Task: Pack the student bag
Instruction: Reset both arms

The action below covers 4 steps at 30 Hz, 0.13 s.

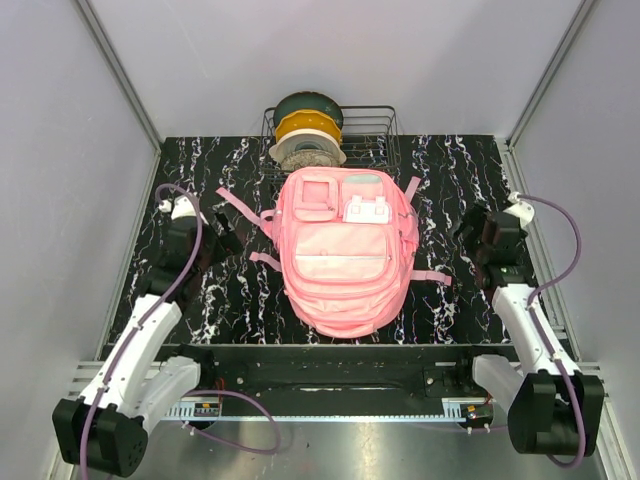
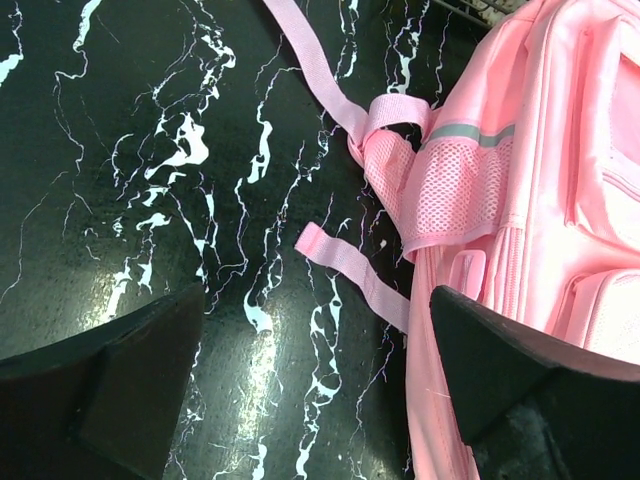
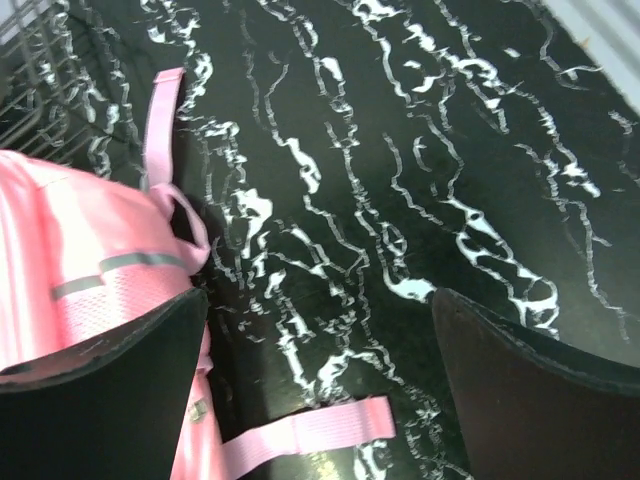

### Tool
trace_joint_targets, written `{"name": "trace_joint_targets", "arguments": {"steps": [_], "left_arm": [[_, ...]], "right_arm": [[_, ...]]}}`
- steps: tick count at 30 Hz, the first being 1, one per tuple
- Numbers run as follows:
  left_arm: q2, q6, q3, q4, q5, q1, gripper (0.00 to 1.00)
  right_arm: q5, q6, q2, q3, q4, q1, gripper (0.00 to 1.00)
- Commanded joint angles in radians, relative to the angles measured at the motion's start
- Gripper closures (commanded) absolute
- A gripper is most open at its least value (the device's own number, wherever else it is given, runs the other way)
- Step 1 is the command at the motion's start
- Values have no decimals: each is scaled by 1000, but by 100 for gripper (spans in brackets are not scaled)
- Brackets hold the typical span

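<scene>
Pink student bag [image 1: 343, 255] between left fingers [image 2: 120, 390] and right fingers [image 3: 530, 390], both wide apart, empty; white patch [image 1: 366, 210] unreadable.

Student bag [image 1: 343, 258] at table [image 1: 460, 180] centre, basket [image 1: 385, 125] of dishes [image 1: 308, 135] behind it, left arm [image 1: 165, 300] and right arm [image 1: 515, 290] alongside.

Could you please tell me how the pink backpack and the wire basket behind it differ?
The student bag is soft pink fabric; the wire basket is open dark wire. The bag lies flat mid-table, pockets up; the basket stands at the far edge. The basket shows stacked dishes inside; the bag's contents are hidden. Both rest on the black marbled table.
</scene>
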Motion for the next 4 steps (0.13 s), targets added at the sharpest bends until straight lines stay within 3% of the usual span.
{"name": "trace_joint_targets", "arguments": {"steps": [1, 4], "left_arm": [[-29, -4, -6, 53, -37, 3, 1], [-43, -27, -16, 68, -73, 4, 1]], "right_arm": [[137, -135, -22, -81, 307, 1, 0], [200, -160, -3, -158, 451, 1, 1]]}}
